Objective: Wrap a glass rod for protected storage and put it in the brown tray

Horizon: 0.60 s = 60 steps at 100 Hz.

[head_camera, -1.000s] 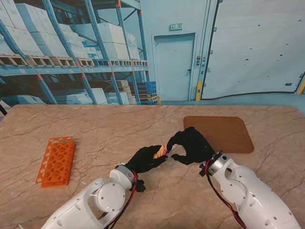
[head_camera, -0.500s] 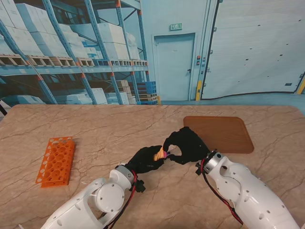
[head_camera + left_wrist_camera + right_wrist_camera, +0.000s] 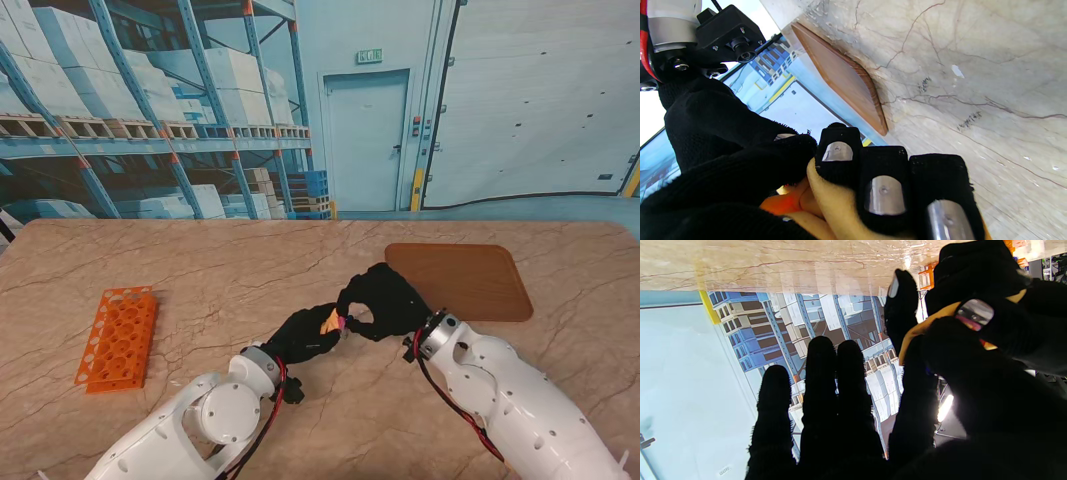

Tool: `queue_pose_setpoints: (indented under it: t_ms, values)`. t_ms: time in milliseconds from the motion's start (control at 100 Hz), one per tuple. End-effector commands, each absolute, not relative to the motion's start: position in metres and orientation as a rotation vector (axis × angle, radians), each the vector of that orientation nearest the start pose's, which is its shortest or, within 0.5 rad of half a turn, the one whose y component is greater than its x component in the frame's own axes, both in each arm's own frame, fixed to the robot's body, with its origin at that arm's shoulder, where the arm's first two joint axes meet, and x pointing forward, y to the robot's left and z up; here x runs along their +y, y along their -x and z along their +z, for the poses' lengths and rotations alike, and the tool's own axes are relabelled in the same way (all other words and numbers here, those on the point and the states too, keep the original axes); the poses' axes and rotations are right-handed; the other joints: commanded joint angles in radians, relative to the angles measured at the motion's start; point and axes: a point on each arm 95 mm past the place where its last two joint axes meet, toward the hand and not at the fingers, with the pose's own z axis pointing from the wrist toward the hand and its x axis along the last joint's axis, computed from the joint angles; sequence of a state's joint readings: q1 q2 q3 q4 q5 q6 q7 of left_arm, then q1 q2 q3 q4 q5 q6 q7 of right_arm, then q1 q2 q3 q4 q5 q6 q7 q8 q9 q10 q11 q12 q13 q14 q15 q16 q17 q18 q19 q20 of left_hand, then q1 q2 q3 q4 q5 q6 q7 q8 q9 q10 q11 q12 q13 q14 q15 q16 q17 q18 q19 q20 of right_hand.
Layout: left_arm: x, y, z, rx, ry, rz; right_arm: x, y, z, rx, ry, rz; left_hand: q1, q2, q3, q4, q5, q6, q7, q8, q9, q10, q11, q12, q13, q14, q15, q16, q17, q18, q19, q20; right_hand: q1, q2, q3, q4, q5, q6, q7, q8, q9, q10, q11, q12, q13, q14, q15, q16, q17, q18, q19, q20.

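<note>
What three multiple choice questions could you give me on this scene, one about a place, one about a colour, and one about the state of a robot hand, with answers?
1. Where is the orange rack on the table, seen from the stand?
A. On my left
B. On my right, beside the brown tray
C. Inside the brown tray

2. What colour is the wrapping held between the two hands?
A. Blue
B. Yellow-orange
C. White

3. What is the left robot hand doing?
A. Lying flat and open on the table
B. Closed on the wrapped bundle
C. Resting inside the tray

Answers:
1. A, the rack lies at the left edge, far from the brown tray.
2. B, the left wrist view shows yellow-orange material under the fingers.
3. B, its fingers curl over the bundle, with the right robot hand meeting it.
</note>
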<state>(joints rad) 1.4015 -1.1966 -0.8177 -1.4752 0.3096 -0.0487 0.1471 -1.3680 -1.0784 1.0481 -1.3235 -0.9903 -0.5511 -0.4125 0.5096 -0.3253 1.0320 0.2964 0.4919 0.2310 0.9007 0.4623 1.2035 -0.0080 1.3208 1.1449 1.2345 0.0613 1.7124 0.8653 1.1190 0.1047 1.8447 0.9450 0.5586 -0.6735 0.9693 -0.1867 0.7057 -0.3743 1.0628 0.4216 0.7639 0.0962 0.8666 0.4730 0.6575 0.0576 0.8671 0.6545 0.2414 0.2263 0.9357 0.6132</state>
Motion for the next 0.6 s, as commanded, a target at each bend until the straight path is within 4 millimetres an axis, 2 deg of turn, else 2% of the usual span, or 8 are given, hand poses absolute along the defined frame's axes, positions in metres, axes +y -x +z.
queue_pose_setpoints:
  t_ms: [0, 140, 390, 410, 440, 470, 510, 590]
  values:
    - [-0.144, -0.379, -0.353, 1.356, 1.802, -2.077, 0.037, -0.414, -0.327, 1.577, -0.772, 2.079, 0.025, 0.063, -0.011, 0.043, -0.043, -0.008, -0.017, 0.009, -0.008, 0.015, 0.038, 0.024, 0.035, 0.034, 0.078, 0.023, 0.004, -0.100, 0.249, 0.020, 0.042, 0.051, 0.007, -0.017, 0.040, -0.042, 0.010, -0.020, 0.029, -0.012, 0.024, 0.005, 0.030, -0.017, 0.024, 0.012, -0.002, -0.003, 0.010, 0.012]
    - [-0.145, -0.379, -0.353, 1.364, 1.814, -2.063, 0.044, -0.415, -0.327, 1.584, -0.794, 2.100, 0.047, 0.092, -0.046, 0.051, -0.073, -0.007, -0.017, 0.011, -0.001, 0.015, 0.048, 0.026, 0.035, 0.031, 0.086, 0.025, 0.003, -0.091, 0.249, 0.033, 0.047, 0.058, 0.005, -0.016, 0.051, -0.027, 0.010, -0.030, 0.054, -0.014, 0.030, 0.002, 0.040, -0.017, 0.035, 0.015, -0.001, 0.002, 0.015, 0.010]
    - [-0.144, -0.379, -0.352, 1.352, 1.821, -2.069, 0.053, -0.415, -0.329, 1.613, -0.811, 2.113, 0.046, 0.081, -0.047, 0.082, -0.069, -0.016, -0.010, 0.013, 0.012, 0.011, 0.057, 0.022, 0.036, 0.018, 0.095, 0.022, 0.003, -0.083, 0.249, 0.047, 0.050, 0.076, -0.010, -0.014, 0.060, -0.012, 0.007, -0.046, 0.073, -0.007, 0.036, -0.004, 0.047, -0.011, 0.047, 0.018, -0.001, 0.010, 0.022, 0.005]
    - [-0.144, -0.379, -0.352, 1.352, 1.820, -2.070, 0.053, -0.415, -0.329, 1.614, -0.809, 2.112, 0.045, 0.083, -0.060, 0.114, -0.068, -0.016, -0.010, 0.014, 0.014, 0.010, 0.057, 0.019, 0.035, 0.015, 0.097, 0.019, 0.004, -0.092, 0.249, 0.048, 0.050, 0.076, -0.010, -0.014, 0.062, -0.011, 0.007, -0.047, 0.074, -0.008, 0.037, -0.005, 0.048, -0.010, 0.048, 0.018, 0.000, 0.010, 0.023, 0.005]
    - [-0.144, -0.379, -0.352, 1.350, 1.817, -2.074, 0.052, -0.415, -0.329, 1.616, -0.804, 2.110, 0.039, 0.078, -0.070, 0.132, -0.067, -0.017, -0.010, 0.016, 0.016, 0.014, 0.055, 0.017, 0.035, 0.007, 0.096, 0.017, 0.005, -0.101, 0.249, 0.047, 0.051, 0.075, -0.011, -0.013, 0.064, -0.010, 0.006, -0.049, 0.078, -0.007, 0.038, -0.005, 0.050, -0.009, 0.049, 0.018, 0.000, 0.011, 0.024, 0.004]
    - [-0.144, -0.379, -0.352, 1.349, 1.814, -2.077, 0.052, -0.416, -0.329, 1.616, -0.800, 2.107, 0.033, 0.065, -0.081, 0.141, -0.067, -0.016, -0.011, 0.017, 0.018, -0.003, 0.052, 0.015, 0.036, 0.001, 0.095, 0.016, 0.005, -0.107, 0.249, 0.045, 0.053, 0.074, -0.011, -0.013, 0.067, -0.009, 0.006, -0.050, 0.081, -0.007, 0.039, -0.005, 0.052, -0.010, 0.051, 0.019, 0.000, 0.012, 0.024, 0.004]
    - [-0.144, -0.379, -0.352, 1.354, 1.809, -2.077, 0.051, -0.416, -0.329, 1.616, -0.796, 2.104, 0.032, 0.029, -0.112, 0.127, -0.069, -0.016, -0.021, 0.019, 0.013, 0.010, 0.051, 0.015, 0.036, -0.008, 0.092, 0.015, 0.006, -0.118, 0.249, 0.041, 0.053, 0.071, -0.010, -0.012, 0.069, -0.008, 0.006, -0.051, 0.084, -0.006, 0.040, -0.005, 0.053, -0.008, 0.052, 0.019, 0.001, 0.012, 0.025, 0.003]
    - [-0.143, -0.381, -0.353, 1.375, 1.770, -2.089, 0.050, -0.416, -0.329, 1.611, -0.797, 2.095, -0.055, -0.020, -0.259, -0.035, -0.070, -0.018, -0.043, 0.042, 0.004, -0.012, 0.047, 0.021, 0.036, -0.030, 0.083, 0.015, 0.008, -0.150, 0.249, 0.025, 0.058, 0.067, -0.006, -0.010, 0.076, 0.000, 0.007, -0.053, 0.088, -0.003, 0.043, -0.006, 0.056, -0.005, 0.057, 0.021, 0.002, 0.013, 0.028, 0.002]
